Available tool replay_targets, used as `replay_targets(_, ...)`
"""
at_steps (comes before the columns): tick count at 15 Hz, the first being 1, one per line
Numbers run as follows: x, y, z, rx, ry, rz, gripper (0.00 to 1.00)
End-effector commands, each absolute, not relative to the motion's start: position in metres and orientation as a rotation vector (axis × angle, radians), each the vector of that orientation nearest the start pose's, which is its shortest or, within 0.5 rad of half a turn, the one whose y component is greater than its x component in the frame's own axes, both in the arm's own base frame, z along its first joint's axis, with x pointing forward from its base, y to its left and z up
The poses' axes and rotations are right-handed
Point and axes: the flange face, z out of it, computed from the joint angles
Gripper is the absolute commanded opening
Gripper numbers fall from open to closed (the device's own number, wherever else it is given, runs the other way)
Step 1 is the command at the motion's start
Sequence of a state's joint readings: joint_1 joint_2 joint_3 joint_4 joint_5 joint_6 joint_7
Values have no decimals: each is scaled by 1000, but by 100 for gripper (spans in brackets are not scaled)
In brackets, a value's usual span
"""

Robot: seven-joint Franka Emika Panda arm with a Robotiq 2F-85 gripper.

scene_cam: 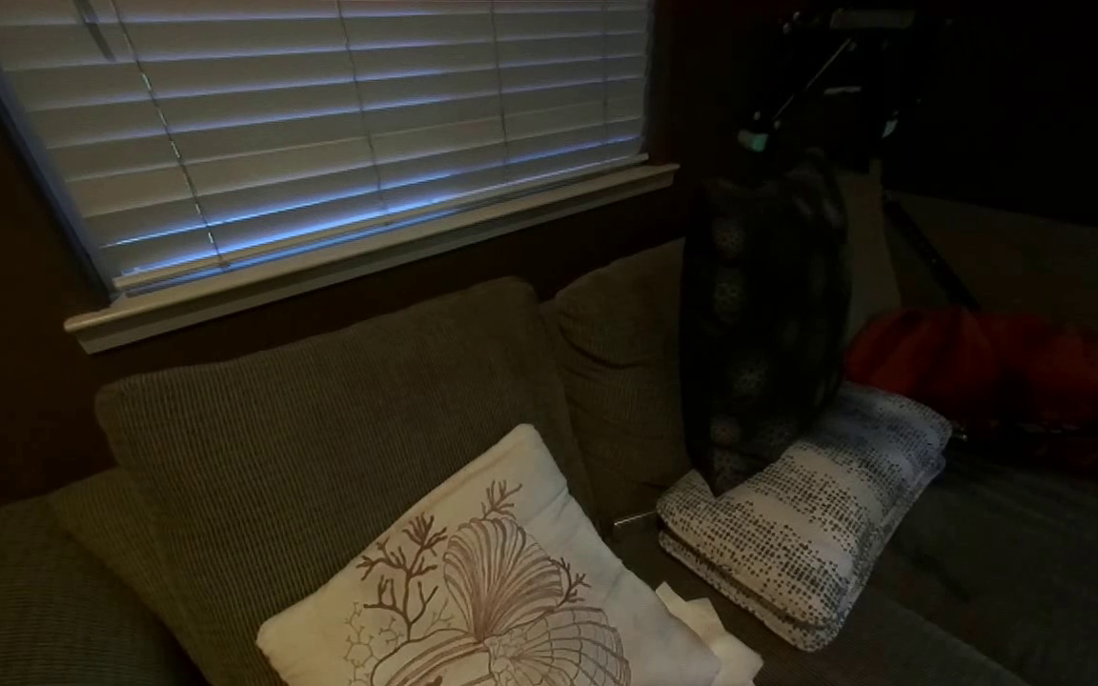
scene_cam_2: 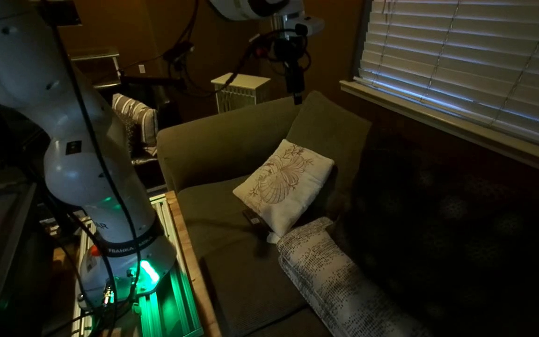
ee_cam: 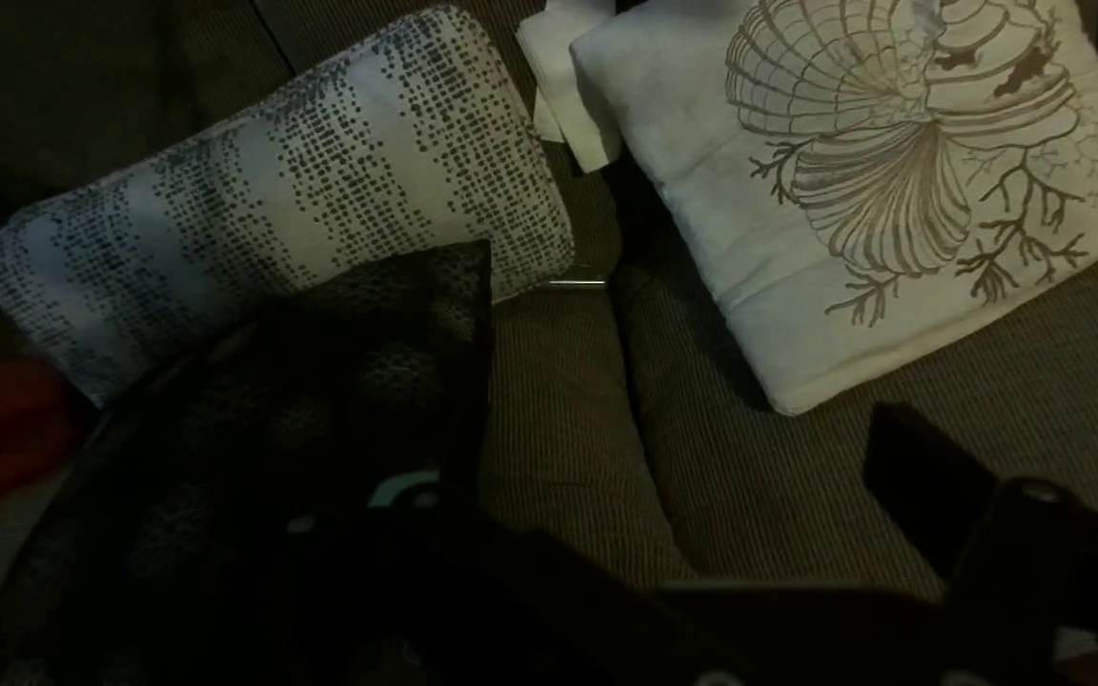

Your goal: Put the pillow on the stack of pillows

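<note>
Ribbed olive sofa (scene_cam_2: 218,206): stretched out below the window blinds (scene_cam: 358,114), three throw pillows aboard!
Franka arm (scene_cam_2: 73,173): base at eight o'clock in an exterior view, wrist up at twelve.
Pillow stack (scene_cam: 797,514): here's the dark medallion-print pillow (ee_cam: 320,381), upright at eight o'clock in the wrist view, lower edge meeting the dotted grey-white pillow (ee_cam: 339,181) at ten.
Shell-and-coral embroidered pillow (ee_cam: 892,191): over at two o'clock there, tilted against the sofa back, just beside the stack, not on it yet!
Robotiq gripper (scene_cam_2: 297,96): twelve o'clock from that pillow in an exterior view, jaws released, spread well apart.
Folded white scrap (ee_cam: 573,90): sits between embroidered and dotted pillows.
</note>
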State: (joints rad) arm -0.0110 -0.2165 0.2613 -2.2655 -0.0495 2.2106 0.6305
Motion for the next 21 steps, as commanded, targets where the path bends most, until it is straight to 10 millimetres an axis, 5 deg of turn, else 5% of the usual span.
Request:
replay_targets(1, 517, 148, 440, -3151, 672, -274, 100)
replay_targets(11, 569, 179, 377, -3194, 639, -187, 100)
replay_targets(13, 559, 175, 378, -3185, 653, -173, 100)
replay_targets(21, 568, 180, 372, -3185, 642, -164, 100)
